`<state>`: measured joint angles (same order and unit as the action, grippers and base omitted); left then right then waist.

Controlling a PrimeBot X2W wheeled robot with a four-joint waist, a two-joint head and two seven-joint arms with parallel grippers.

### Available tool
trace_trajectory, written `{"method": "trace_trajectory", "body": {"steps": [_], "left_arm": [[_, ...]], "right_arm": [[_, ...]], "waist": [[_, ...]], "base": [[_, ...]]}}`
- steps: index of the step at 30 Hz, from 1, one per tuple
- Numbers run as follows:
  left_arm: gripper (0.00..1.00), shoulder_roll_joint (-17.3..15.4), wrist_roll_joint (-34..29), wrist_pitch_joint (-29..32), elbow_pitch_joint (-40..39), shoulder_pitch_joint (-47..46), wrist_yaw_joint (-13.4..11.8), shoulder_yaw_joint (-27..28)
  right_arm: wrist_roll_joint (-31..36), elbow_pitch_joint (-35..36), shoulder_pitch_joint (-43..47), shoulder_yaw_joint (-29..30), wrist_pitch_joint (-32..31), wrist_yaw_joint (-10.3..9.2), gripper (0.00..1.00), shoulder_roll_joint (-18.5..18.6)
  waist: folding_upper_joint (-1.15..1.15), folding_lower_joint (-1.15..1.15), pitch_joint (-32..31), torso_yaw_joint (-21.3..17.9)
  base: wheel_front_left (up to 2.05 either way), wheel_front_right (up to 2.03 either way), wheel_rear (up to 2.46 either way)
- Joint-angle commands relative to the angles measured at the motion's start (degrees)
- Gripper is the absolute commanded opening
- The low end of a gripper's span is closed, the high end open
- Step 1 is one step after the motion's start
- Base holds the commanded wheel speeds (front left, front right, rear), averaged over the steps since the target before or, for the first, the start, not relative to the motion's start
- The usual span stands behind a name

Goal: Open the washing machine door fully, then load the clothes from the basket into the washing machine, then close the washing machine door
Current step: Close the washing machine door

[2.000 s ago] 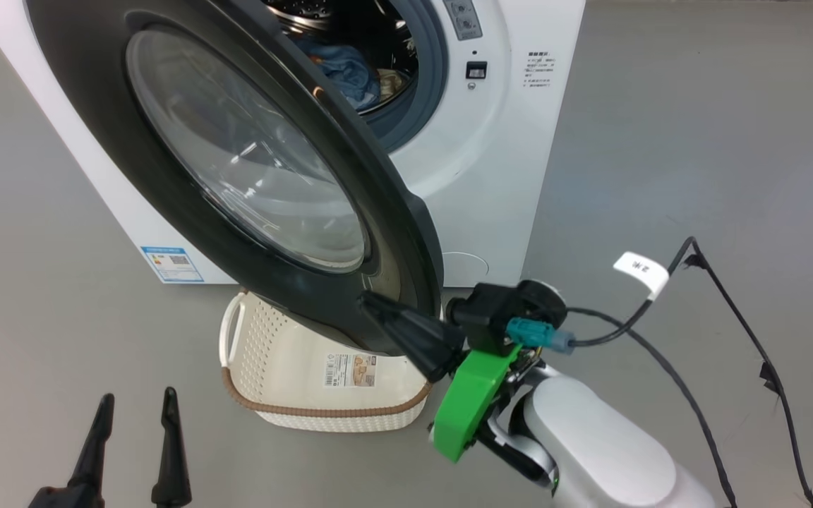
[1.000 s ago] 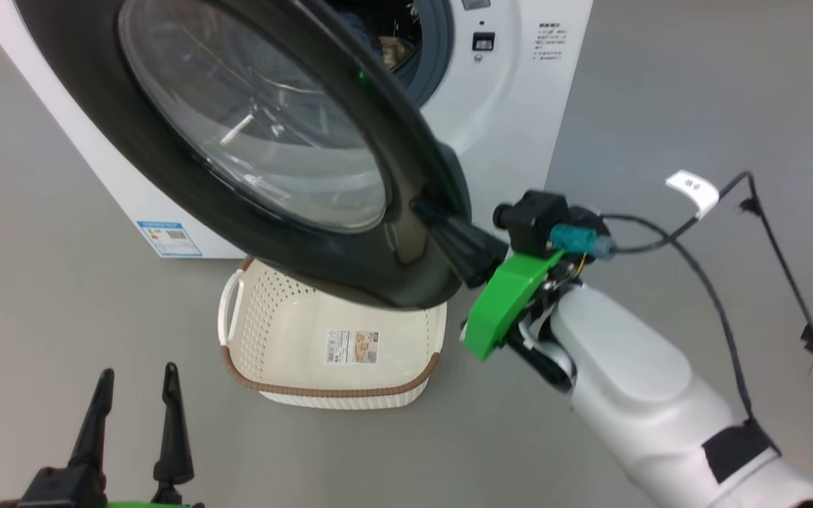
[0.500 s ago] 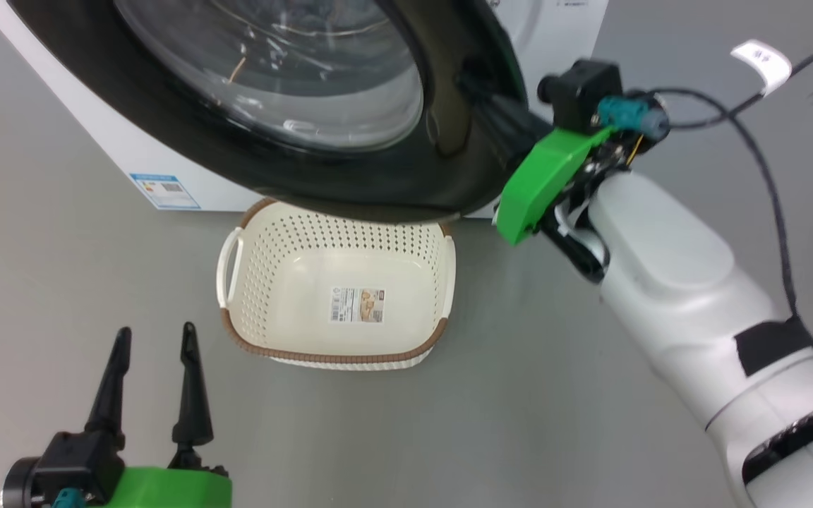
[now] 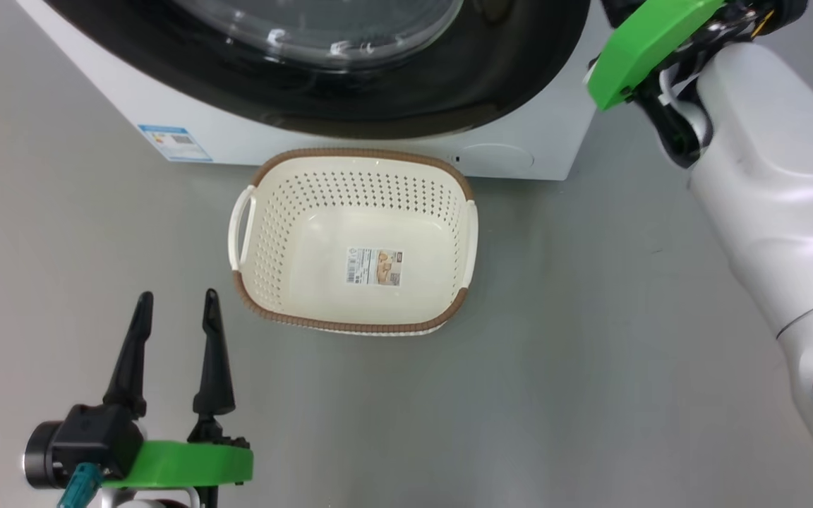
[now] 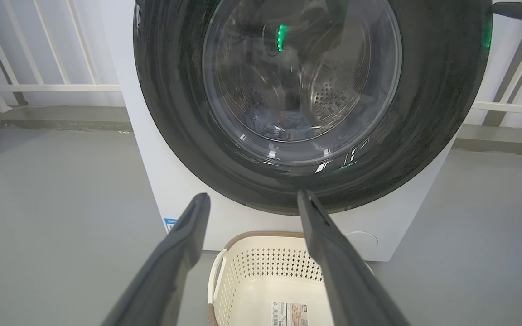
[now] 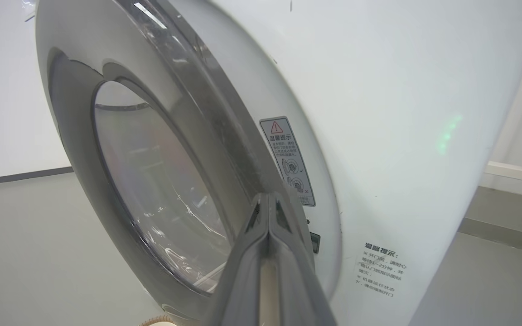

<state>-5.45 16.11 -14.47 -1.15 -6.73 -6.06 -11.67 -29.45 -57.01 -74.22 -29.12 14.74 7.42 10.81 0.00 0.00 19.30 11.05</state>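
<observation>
The black washing machine door [image 4: 463, 92] is swung nearly flat against the white washing machine [image 4: 251, 144]. In the right wrist view a narrow gap is left between the door [image 6: 73, 117] and the machine's front [image 6: 401, 113]. My right gripper [image 6: 268, 199] is shut, with nothing in it, and its tips rest on the door's outer edge. The blue clothes [image 5: 265, 129] lie in the drum, seen through the door's glass. The cream basket [image 4: 350, 326] stands on the floor in front of the machine, with just its label inside. My left gripper [image 4: 175, 303] hangs open, left of and nearer than the basket.
Grey floor lies all around the basket and machine. My pale right forearm [image 4: 759, 134] reaches up the right side of the head view. White railings [image 5: 43, 86] stand behind the machine. A warning sticker [image 6: 288, 158] sits on the machine's front beside the door's edge.
The door has swung from wide open to nearly flat on the machine, with my shut right gripper on its edge. The head camera has tilted down, so the basket sits higher in view.
</observation>
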Motion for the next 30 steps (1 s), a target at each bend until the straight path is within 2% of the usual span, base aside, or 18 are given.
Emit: {"method": "trace_trajectory", "body": {"steps": [1,20,30], "left_arm": [[1.0,-0.56,-0.69,-0.52,-0.98,-1.85,0.52,2.29],[1.0,1.9,-2.97,-0.52,0.27,-3.25,3.32,4.12],[1.0,2.28,-3.95,-0.52,1.03,-2.72,3.92,5.06]], "right_arm": [[-0.22,0.76,-0.88,0.17,0.25,0.07,0.0,-0.91],[1.97,0.21,-2.73,2.34,0.26,0.07,0.0,1.18],[2.28,3.82,2.05,0.4,0.26,0.07,0.0,0.81]], "waist": [[0.0,0.0,0.99,0.84],[0.0,0.0,2.74,2.51],[0.0,0.0,0.78,1.4]], "base": [[0.0,0.0,0.0],[0.0,0.0,0.0],[0.0,0.0,0.0]]}}
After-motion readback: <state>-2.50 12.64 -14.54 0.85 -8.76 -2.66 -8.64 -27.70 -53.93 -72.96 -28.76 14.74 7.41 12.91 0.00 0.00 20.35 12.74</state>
